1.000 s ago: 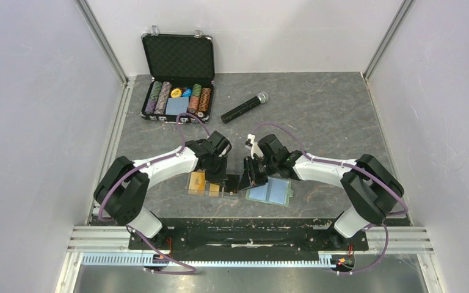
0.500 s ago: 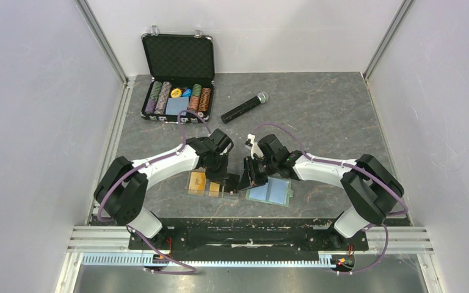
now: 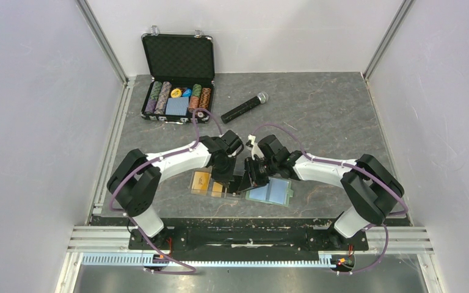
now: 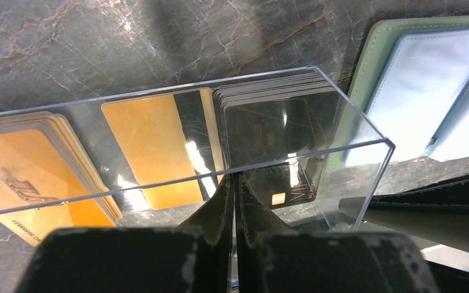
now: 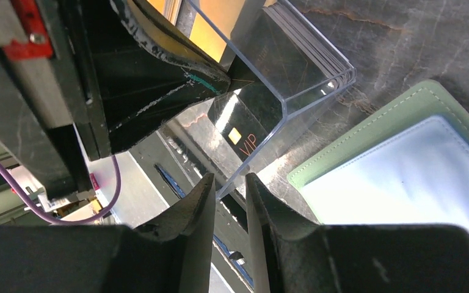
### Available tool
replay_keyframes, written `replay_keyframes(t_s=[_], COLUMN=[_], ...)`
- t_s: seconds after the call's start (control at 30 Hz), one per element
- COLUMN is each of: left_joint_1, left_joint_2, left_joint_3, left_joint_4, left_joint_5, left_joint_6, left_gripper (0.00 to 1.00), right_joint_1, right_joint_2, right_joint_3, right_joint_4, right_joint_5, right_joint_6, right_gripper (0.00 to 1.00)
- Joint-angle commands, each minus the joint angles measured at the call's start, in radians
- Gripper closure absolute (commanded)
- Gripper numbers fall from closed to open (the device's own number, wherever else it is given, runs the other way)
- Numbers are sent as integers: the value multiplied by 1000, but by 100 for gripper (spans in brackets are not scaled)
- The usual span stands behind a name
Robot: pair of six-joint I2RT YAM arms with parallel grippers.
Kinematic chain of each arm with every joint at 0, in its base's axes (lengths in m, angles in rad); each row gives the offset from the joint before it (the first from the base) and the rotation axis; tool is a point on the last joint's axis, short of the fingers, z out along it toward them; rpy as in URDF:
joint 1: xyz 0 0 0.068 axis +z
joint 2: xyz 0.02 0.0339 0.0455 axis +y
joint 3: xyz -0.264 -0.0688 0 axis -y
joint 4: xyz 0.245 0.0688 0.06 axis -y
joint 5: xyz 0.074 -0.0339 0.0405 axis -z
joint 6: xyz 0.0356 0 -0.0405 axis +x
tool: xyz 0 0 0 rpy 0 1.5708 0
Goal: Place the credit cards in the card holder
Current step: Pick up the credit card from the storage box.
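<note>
Orange cards [image 4: 18, 177] sit stacked at the left end of the clear tray [image 4: 159, 91], so that part of the job has not begun. Just to their right in the same tray lies the gold-tan card [image 4: 149, 146], flat and untouched. Next along is the black stack [image 4: 269, 119], filling the tray's right end.

The left pincer [image 4: 234, 189] reaches in over the near wall at this end with its fingers clenched tight together. In the right wrist view its tip meets a corner of the top black card [image 5: 244, 131], the one marked VIP, which lies askew from the stack beneath. I judge it is pinching that card by its edge, though the grip itself is partly hidden.

The right pincer [image 5: 229, 198] is at the tray's right-hand corner with its fingers a little apart and the tray wall running down into the gap. It appears to be grasping the tray to steady it.

Furthest right, just beside the tray on the grey worktop [image 3: 317, 122], the card holder [image 3: 272, 192] lies opened flat with its light blue inside up. No card shows in its pockets.

By this reckoning nothing has been delivered: one black card is only being drawn out, and every card remains to be slotted in
</note>
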Motion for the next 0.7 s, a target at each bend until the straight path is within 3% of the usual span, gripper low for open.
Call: replay_keyframes(t_s=[0.0, 0.67], left_joint_1=[-48, -51], left_joint_2=[16, -83], left_joint_3=[68, 51], left_joint_4=[4, 58], left_joint_5=[15, 81], left_joint_6=[33, -29], left_gripper=[98, 98], right_joint_1=[5, 5], right_joint_2=[-4, -7], right_joint_3=[13, 10], right_joint_4=[-11, -14], right_joint_5=[29, 34], right_joint_6=[-26, -29], right_gripper=[73, 73])
